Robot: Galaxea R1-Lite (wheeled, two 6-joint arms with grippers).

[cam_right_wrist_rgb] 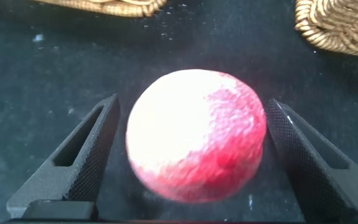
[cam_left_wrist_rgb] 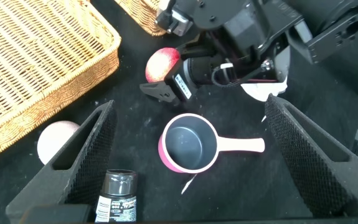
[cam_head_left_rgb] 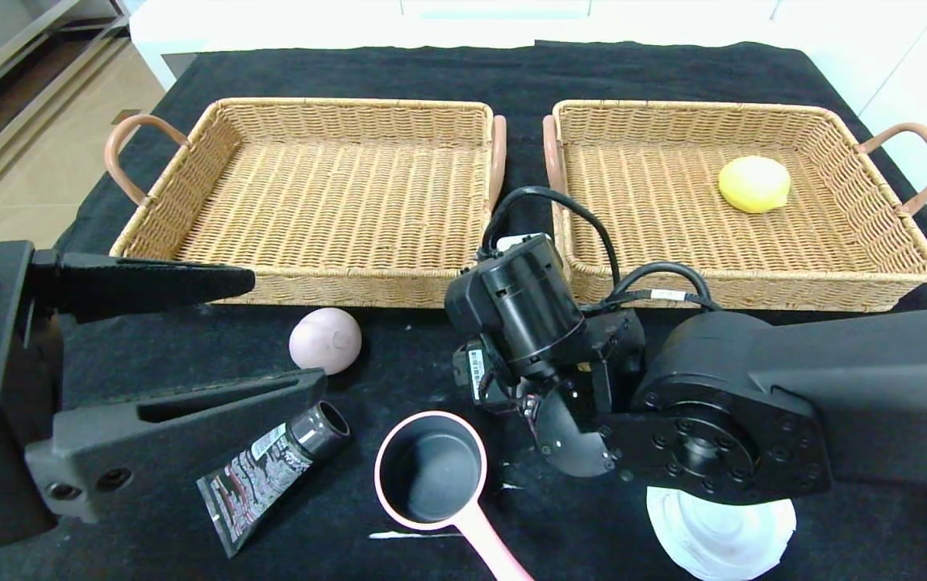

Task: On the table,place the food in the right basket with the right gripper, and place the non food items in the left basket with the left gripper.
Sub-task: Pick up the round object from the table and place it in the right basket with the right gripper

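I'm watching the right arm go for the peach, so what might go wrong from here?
The right gripper stands open around the peach, which is round, so it might roll or squirt out as the jaws close. The pink pan lies close by, and the arm might nudge it. The lemon already sits in the right basket.

Bright even light, soft shadows, blown-out white edges, close peach point(cam_right_wrist_rgb: 197, 134) blurred
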